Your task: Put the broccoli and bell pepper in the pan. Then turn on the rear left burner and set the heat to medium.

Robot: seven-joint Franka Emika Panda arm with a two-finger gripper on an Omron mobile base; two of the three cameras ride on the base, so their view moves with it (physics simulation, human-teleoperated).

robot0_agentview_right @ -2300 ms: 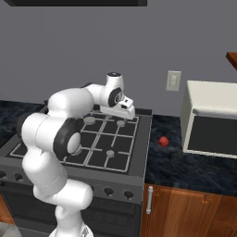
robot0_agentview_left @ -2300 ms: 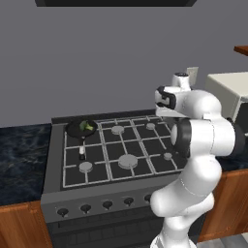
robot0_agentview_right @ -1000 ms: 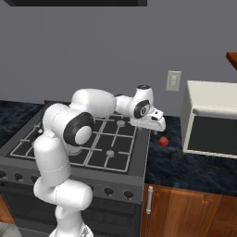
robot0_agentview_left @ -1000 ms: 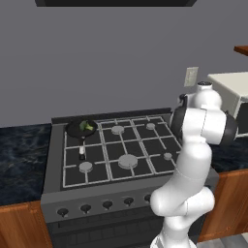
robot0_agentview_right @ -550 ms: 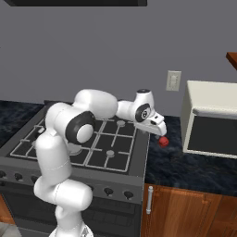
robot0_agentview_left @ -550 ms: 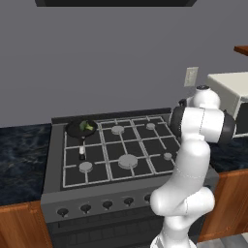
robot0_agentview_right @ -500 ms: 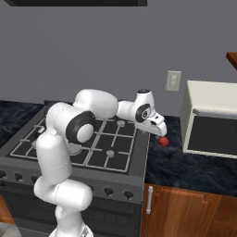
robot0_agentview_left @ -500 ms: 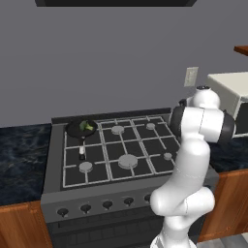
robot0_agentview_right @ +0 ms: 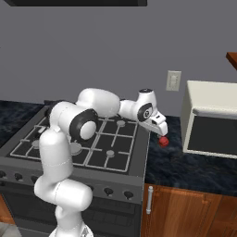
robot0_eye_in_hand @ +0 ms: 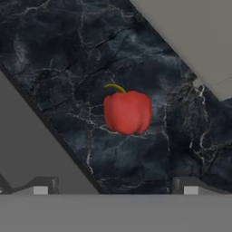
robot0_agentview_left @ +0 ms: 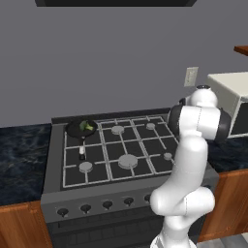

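The red bell pepper (robot0_eye_in_hand: 128, 112) lies on the dark marble counter between the stove and the microwave, and shows as a red spot (robot0_agentview_right: 163, 142) in the right base view. My gripper (robot0_agentview_right: 161, 135) hovers just above it, open, its two fingertips (robot0_eye_in_hand: 41, 189) spread wider than the pepper with nothing between them. The black pan (robot0_agentview_left: 80, 129) sits on the stove's rear left burner, its handle's whitish tip (robot0_agentview_left: 82, 156) pointing forward. The green broccoli (robot0_agentview_left: 87, 127) lies inside the pan.
A cream microwave (robot0_agentview_right: 212, 119) stands on the counter right of the pepper, close to my hand. The stove's edge (robot0_eye_in_hand: 31, 136) runs along the pepper's other side. A row of knobs (robot0_agentview_left: 106, 205) lines the stove front. A wall outlet (robot0_agentview_right: 173, 81) is behind.
My arm has swung from over the stove to the counter on the right and come down until the open gripper hangs just above the bell pepper.
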